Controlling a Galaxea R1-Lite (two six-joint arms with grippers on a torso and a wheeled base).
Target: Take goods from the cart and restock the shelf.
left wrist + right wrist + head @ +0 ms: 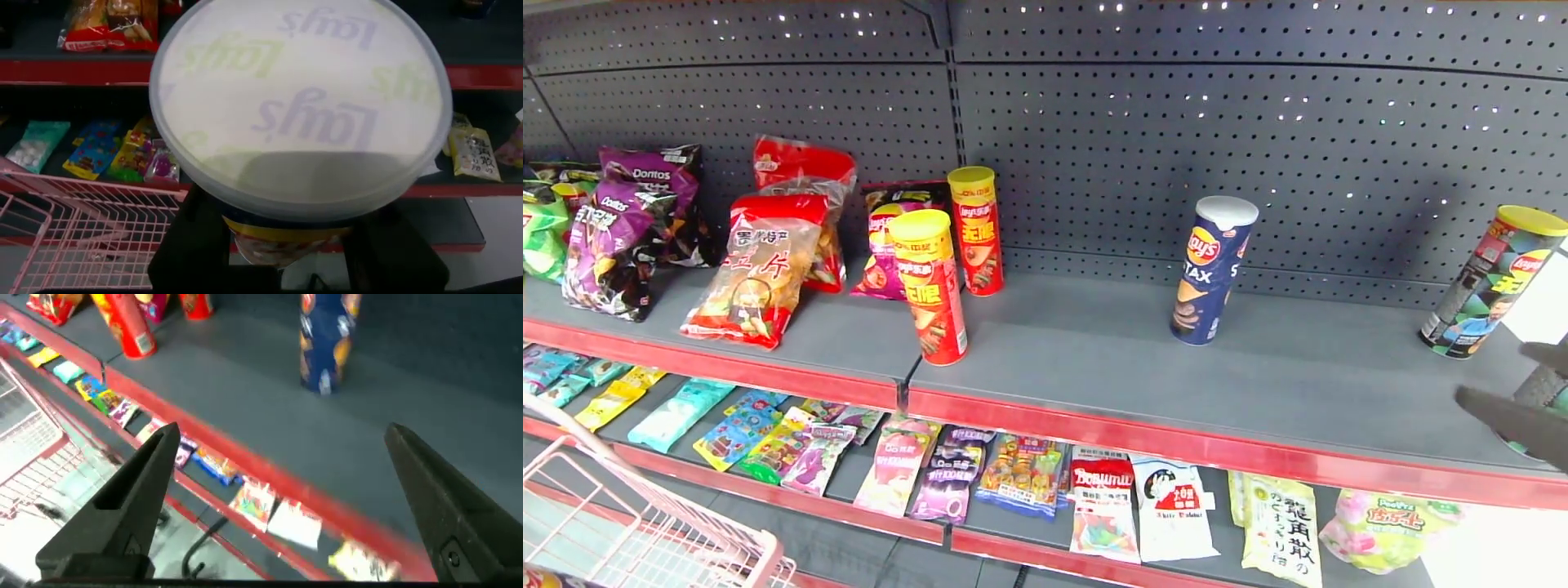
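The left tool (286, 249) is clamped around a round can with a translucent white lid (298, 106). Pale logo print repeats across the lid, above a yellow label band. The can is held in front of the shelving, with the pink wire cart (82, 220) beyond it.

The right tool (282, 506) hangs with its fingers spread wide and nothing between them, over the grey upper shelf with a red front edge (1176, 445). On that shelf stand a blue logo-printed can with a white lid (1213, 269), two red yellow-lidded cans (929, 286) covered in yellow lettering, and a green-and-black patterned can (1490, 282) at the right end. Red snack bags (760, 269) and purple snack bags (621, 229) lean further left. Flat colourful packets (1029, 478) lie on the lower shelf.
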